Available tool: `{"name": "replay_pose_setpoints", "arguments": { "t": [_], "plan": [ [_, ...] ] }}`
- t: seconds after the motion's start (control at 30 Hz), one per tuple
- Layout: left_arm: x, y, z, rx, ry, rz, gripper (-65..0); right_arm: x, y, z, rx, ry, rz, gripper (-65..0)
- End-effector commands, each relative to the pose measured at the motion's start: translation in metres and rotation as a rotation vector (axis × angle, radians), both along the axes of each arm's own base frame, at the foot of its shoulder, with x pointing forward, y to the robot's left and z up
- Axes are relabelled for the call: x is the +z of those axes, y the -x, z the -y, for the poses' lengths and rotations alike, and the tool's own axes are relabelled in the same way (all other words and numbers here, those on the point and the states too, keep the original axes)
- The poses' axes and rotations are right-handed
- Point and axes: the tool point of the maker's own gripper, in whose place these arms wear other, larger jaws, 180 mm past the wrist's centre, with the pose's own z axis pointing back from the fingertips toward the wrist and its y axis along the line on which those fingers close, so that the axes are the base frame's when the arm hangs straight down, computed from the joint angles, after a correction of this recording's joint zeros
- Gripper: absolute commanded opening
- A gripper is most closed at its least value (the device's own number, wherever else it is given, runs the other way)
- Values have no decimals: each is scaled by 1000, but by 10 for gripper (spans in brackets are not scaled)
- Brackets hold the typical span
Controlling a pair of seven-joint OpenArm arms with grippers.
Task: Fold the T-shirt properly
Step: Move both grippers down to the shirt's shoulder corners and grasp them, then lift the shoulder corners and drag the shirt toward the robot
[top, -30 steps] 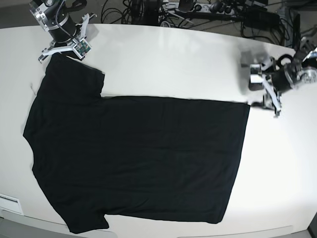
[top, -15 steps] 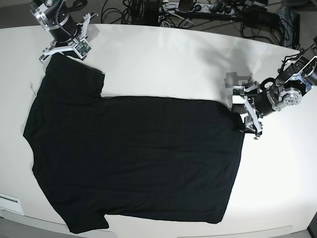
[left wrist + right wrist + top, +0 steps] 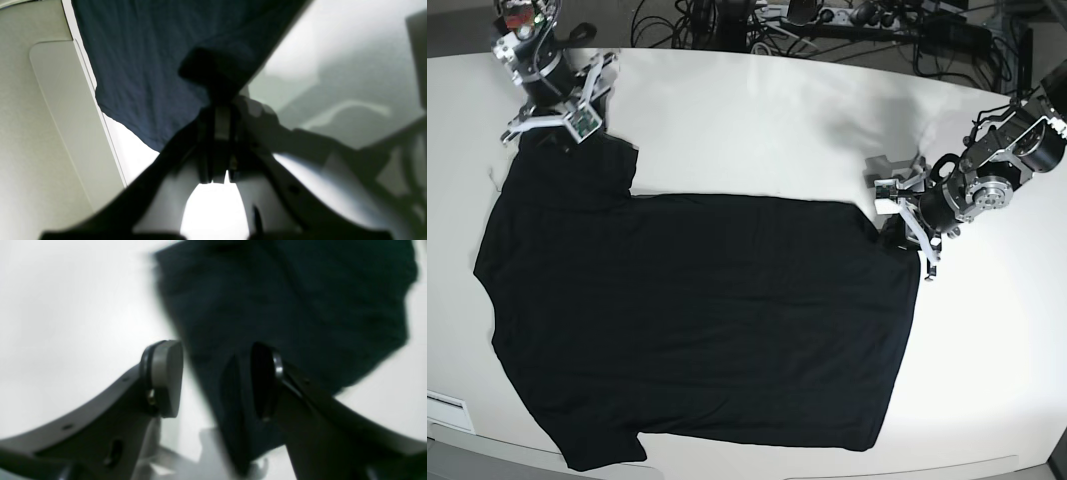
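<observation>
Left gripper [image 3: 899, 232] now clamping T-shirt [image 3: 697, 320] hem.

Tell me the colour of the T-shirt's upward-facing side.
Plain black, with no print showing on the T-shirt; the base view shows it best.

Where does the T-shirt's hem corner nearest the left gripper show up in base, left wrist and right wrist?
Base: upper right of the T-shirt, pinched under the left gripper.
Left wrist: top centre, bunched at the closed fingertips.
Right wrist: not in it; only the sleeve end by the open right gripper.
Shared landmark: the white table.
</observation>
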Motion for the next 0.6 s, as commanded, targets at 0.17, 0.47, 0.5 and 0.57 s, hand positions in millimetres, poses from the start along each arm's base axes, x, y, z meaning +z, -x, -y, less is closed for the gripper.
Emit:
{"name": "replay_pose_setpoints", "arguments": {
  "t": [0.17, 0.47, 0.5, 0.57],
  "plan": [
    [-11, 15, -14, 5, -50, -77, -650, -2, -6, 30, 6, 97, -27, -450],
    [30, 4, -16, 65, -66, 94, -650, 28, -13, 32, -68, 125, 43, -650],
    [37, 10, -15, 58, -64, 100, -650, 34, -11, 31, -64, 138, 58, -650],
    [54, 22, -15, 44, -63, 118, -650, 48, -4, 27, -53, 171, 97, -650]
  ]
}}
